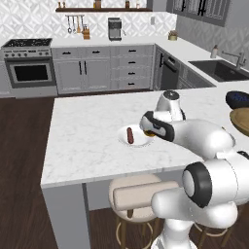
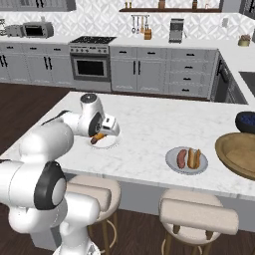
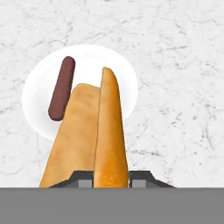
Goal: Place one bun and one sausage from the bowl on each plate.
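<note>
With our jaws pinching the bun (image 3: 87, 135) just above the white plate (image 3: 122, 74) on the desk's left, beside its sausage (image 3: 62, 87), releasing off-centre could roll it off the rim.

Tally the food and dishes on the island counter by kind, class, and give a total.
Sausages: 2 (one on the white plate, one on the grey plate)
Buns: 2 (one in the gripper, one on the grey plate)
Plates: 2 (white plate, grey plate)
Wooden bowl: 1
Dark blue bowl: 1
Total: 8
</note>
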Tool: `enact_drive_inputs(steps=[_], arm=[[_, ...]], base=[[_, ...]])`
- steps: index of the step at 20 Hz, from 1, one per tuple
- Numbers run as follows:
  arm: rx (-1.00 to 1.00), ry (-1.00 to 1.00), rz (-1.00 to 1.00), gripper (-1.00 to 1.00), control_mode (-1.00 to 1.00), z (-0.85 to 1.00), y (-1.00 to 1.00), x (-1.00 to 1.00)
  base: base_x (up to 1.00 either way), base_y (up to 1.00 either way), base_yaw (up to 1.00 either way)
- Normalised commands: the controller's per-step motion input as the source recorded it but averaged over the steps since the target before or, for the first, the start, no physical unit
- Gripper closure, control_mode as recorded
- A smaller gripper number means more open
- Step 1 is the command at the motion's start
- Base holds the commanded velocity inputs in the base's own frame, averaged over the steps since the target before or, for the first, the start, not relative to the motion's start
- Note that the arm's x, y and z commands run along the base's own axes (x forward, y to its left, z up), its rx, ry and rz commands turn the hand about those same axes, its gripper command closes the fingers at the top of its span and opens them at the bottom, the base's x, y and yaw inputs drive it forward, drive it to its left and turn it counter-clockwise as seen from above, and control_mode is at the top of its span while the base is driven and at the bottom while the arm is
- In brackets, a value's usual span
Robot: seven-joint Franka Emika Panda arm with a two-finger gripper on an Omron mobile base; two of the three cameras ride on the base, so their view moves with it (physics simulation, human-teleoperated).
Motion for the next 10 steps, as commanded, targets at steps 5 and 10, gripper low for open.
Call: enact_drive_inputs(steps=[5, 10], arm=[[0.00, -0.01, 0.00, 1.00, -1.00, -0.49, 0.00, 0.36], [0.00, 0.00, 0.00, 1.00, -1.00, -0.24, 0.00, 0.42]], base=[[0.00, 0.00, 0.00], [0.00, 0.00, 0.00]])
